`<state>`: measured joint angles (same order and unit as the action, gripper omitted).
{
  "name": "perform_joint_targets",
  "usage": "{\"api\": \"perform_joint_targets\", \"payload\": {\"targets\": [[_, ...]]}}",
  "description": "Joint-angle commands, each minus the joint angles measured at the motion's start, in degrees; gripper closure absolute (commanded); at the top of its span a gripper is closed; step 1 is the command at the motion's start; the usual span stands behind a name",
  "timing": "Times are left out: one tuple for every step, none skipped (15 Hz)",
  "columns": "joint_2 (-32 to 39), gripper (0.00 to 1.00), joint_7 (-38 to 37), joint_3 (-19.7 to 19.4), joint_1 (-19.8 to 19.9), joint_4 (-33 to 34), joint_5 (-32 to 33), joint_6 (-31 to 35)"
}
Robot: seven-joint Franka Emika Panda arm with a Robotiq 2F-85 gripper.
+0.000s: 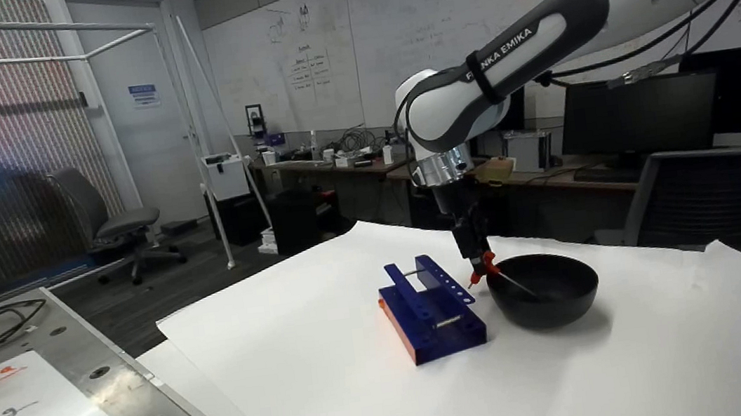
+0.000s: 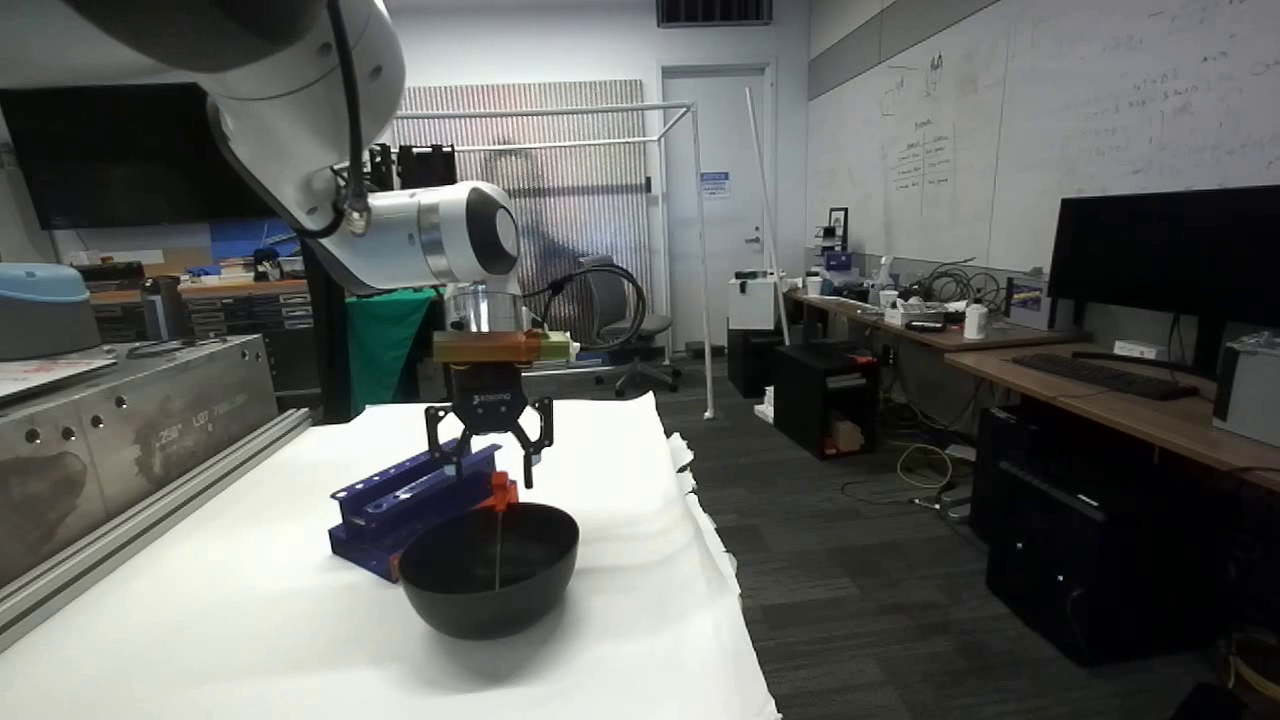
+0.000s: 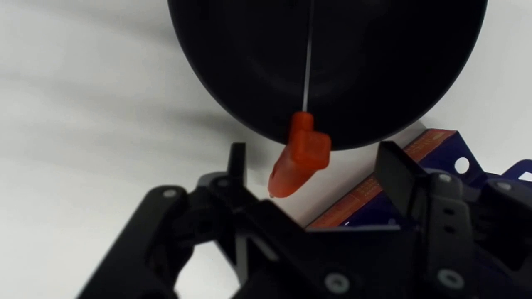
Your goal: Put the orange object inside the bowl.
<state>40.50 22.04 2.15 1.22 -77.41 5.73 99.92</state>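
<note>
On the white-covered surface (image 2: 200,620), a round black bowl (image 2: 480,615), nearest of the things in an exterior view, is set upright. Over its rim the orange object (image 2: 500,492) is slanted: its thin metal shaft (image 3: 307,74) is pointed down into the bowl, while its orange-red handle (image 3: 305,149) is carried out beyond the edge, so that only part of the length is enclosed. Whether the rim itself is touched cannot be told. At the handle the gripper (image 2: 490,472) is aimed downward, with its fingers (image 3: 397,178) spread apart; in the wrist view the handle is framed between them, and a gap is seen on either side. Just beside the bowl a flat dark-blue box (image 1: 448,348) with an orange side is shown in both exterior views, topped by a dark-blue frame (image 1: 439,277) pierced with holes. Higher up, the gripper is borne by the robot arm (image 2: 395,235), finished in white and dark grey. Alongside the surface a metal bench (image 2: 200,440) is ranged, and dark carpet (image 2: 800,560) is exposed between the surface and a wooden desk (image 2: 1090,403), by which a keyboard (image 2: 1095,375) and a dark monitor (image 2: 1160,260) are carried. Farther back, a grey office chair (image 1: 125,222) is stood near a pale door (image 2: 728,280), and next to it a whiteboard (image 2: 920,220) is seen, lightly written over.
</note>
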Motion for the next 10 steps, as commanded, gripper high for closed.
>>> {"api": "perform_joint_targets", "payload": {"targets": [[1.2,0.53,1.1,0.3,0.1,3.0,0.8,-1.9],[1.3,0.59,1.2,0.3,0.1,3.1,0.8,-1.9],[1.3,0.68,1.3,0.4,0.2,3.1,0.8,-1.8],[1.3,0.75,1.4,0.4,0.2,3.1,0.8,-1.8],[1.2,0.82,1.6,0.4,0.2,3.1,0.8,-1.9],[1.0,0.87,1.9,0.5,0.3,2.9,0.7,-1.8],[0.8,0.89,2.3,0.6,0.4,2.8,0.6,-1.8],[0.6,0.89,2.7,0.7,0.4,2.6,0.5,-1.8],[0.1,0.86,3.1,0.8,0.4,2.2,0.6,-1.5],[-0.4,0.86,3.5,1.0,0.3,1.8,0.5,-1.4]]}}
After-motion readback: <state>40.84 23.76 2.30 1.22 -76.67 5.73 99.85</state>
